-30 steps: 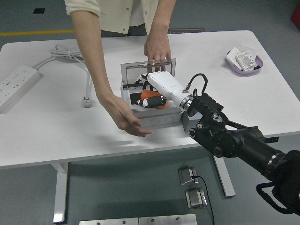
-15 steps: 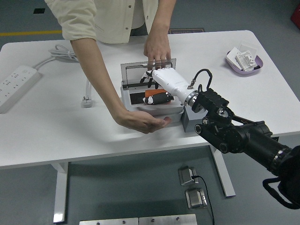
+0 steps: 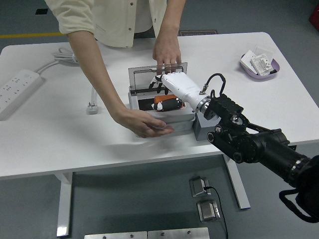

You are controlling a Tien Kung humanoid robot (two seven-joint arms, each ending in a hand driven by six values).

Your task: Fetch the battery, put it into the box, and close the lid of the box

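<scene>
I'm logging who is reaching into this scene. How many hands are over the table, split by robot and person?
Robot hands: 1, the right hand, over the open box, at the orange battery.
Person's hands: 2, one on the raised lid, one at the box's front.
Total: 3

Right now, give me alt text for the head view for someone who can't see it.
The white right robot hand lowers an orange battery into an open grey metal box on a white table. A person opposite has one open hand in front of the box and holds its raised lid with the other hand.
</scene>
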